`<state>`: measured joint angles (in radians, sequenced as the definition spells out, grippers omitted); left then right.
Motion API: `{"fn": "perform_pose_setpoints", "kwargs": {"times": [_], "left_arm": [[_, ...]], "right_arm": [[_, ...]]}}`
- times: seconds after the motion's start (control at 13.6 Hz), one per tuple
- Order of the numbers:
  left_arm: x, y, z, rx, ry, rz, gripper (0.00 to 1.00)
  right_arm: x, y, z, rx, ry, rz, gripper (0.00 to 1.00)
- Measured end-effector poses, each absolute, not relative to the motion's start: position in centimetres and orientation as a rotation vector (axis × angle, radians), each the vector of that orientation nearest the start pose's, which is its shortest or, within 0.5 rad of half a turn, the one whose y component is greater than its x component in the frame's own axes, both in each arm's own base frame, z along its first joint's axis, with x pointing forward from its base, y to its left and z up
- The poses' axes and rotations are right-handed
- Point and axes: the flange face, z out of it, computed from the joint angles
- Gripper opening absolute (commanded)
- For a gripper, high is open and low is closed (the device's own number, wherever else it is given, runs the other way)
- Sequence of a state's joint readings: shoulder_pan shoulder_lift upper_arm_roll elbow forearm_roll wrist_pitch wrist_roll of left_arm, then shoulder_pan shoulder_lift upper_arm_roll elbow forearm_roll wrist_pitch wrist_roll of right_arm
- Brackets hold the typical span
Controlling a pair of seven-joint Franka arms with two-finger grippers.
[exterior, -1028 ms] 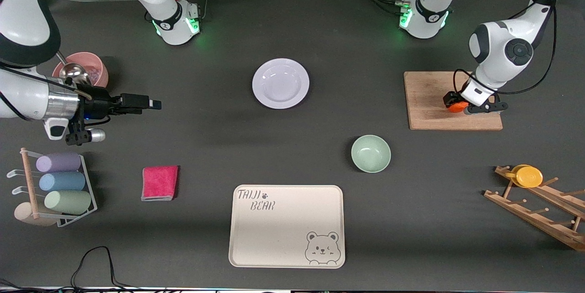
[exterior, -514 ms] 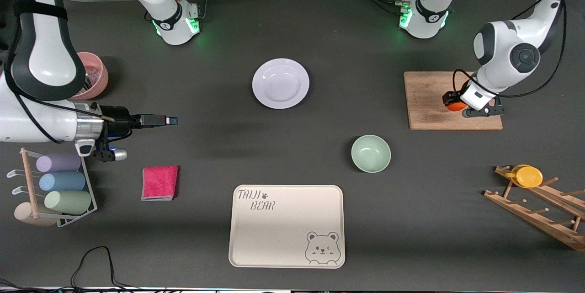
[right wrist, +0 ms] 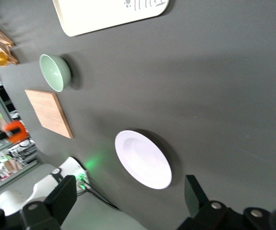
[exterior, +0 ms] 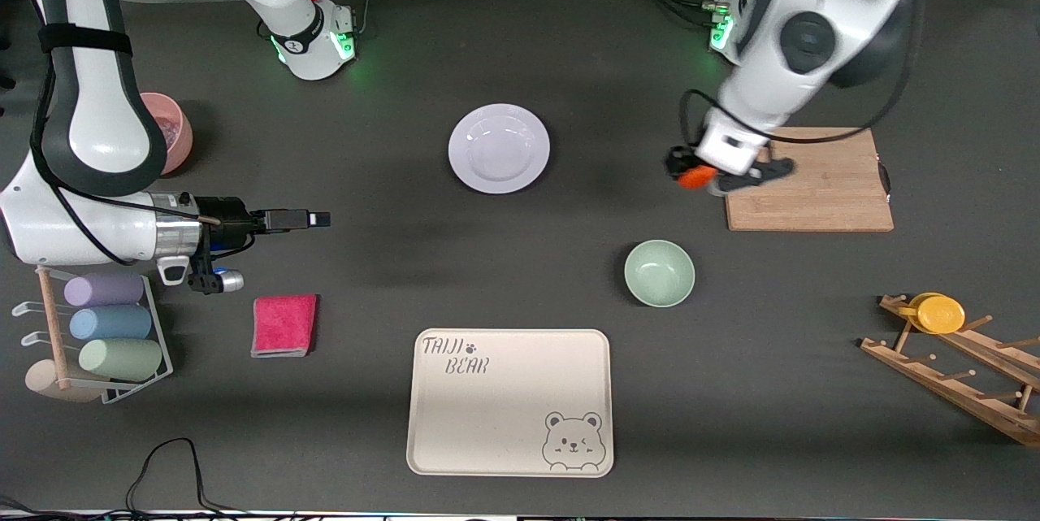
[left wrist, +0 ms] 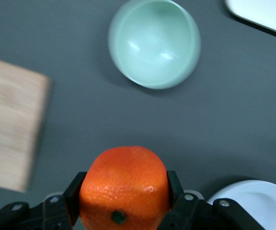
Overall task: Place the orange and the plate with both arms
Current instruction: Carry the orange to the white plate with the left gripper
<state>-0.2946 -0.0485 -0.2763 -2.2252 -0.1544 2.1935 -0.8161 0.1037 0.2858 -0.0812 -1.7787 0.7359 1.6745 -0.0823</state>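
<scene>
My left gripper (exterior: 695, 176) is shut on the orange (exterior: 691, 177) and holds it in the air, just off the edge of the wooden board (exterior: 821, 180) on the plate's side. In the left wrist view the orange (left wrist: 124, 184) sits squeezed between both dark fingers of the left gripper (left wrist: 124, 191). The white plate (exterior: 499, 149) lies on the table between the two bases; it also shows in the right wrist view (right wrist: 142, 159). My right gripper (exterior: 319, 219) is open and empty, tilted over the table toward the right arm's end; its fingers (right wrist: 61, 197) stand wide apart.
A pale green bowl (exterior: 659, 273) sits nearer the camera than the board. The beige bear tray (exterior: 509, 403) lies at the front. A pink cloth (exterior: 283, 324), a cup rack (exterior: 97, 334), a pink bowl (exterior: 169, 143) and a wooden rack with a yellow cup (exterior: 938, 314) stand at the ends.
My left gripper has lifted the orange off the board and carried it toward the plate. My right gripper has moved a little toward the table's middle.
</scene>
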Motion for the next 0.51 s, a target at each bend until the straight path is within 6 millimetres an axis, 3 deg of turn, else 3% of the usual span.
{"fn": "perform_pose_setpoints", "kwargs": {"times": [0.15, 0.29, 0.51], "left_arm": [[41.4, -37.5, 39.0, -3.18, -0.604, 0.118, 0.03], [39.4, -44.8, 37.2, -3.15, -0.629, 0.105, 0.03], [36.1, -52.5, 32.1, -3.153, -0.617, 0.133, 0.05]], "right_arm": [[59.3, 8.5, 37.7, -2.366, 0.127, 0.436, 1.0], [58.6, 8.8, 36.0, -2.313, 0.114, 0.447, 1.0], [57.3, 8.8, 33.2, -2.26, 0.099, 0.429, 1.0]]}}
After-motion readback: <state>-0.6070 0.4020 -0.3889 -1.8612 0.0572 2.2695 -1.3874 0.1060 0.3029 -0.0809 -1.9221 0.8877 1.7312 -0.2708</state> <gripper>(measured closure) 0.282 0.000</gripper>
